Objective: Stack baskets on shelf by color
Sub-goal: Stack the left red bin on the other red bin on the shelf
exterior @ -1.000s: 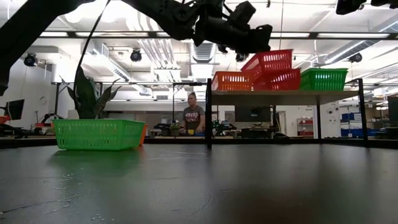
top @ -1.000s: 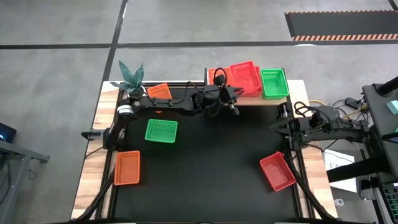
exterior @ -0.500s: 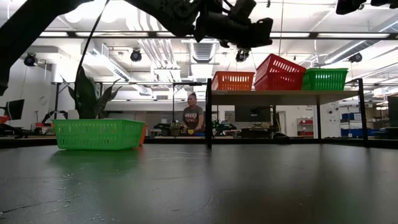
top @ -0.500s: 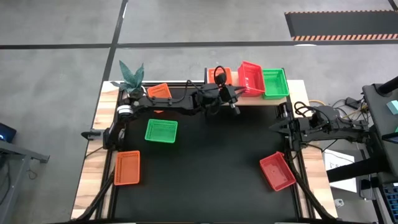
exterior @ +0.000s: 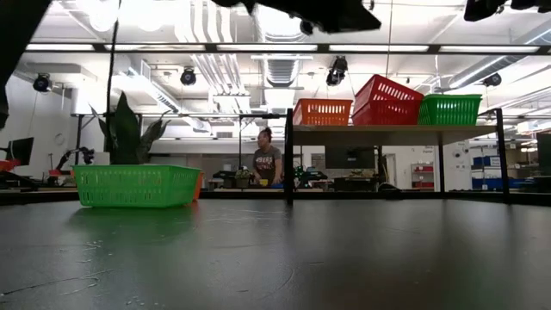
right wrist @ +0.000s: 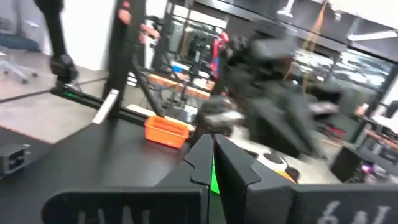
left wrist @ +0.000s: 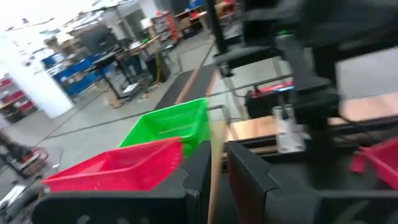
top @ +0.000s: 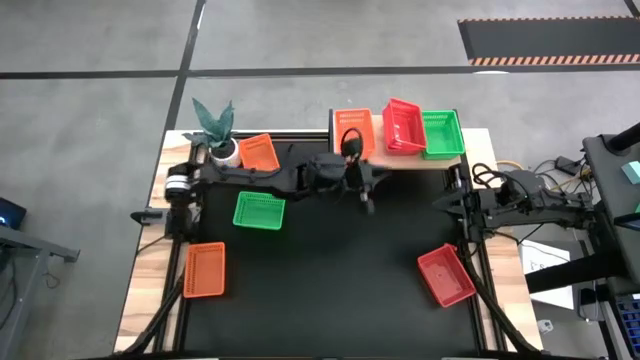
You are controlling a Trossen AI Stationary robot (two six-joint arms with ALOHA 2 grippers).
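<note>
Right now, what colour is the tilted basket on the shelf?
Red; the tilted basket shows best in the low view.

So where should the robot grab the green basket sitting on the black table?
Probably by a long rim of the green basket, coming straight down from above. It sits flat and open side up, away from the other baskets, so one finger can go inside the thin mesh wall and one outside. The left hand is nearest.

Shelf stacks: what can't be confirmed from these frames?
- How many baskets sit in each pile on the shelf: the high view looks straight down, and in the low view the red stack is tilted and its layers merge.
- Left gripper: cut off by the low view's top edge; small and dark in the high view.
- Right gripper: dark against the black table in the high view.
- Both wrist views: motion-blurred.
</note>
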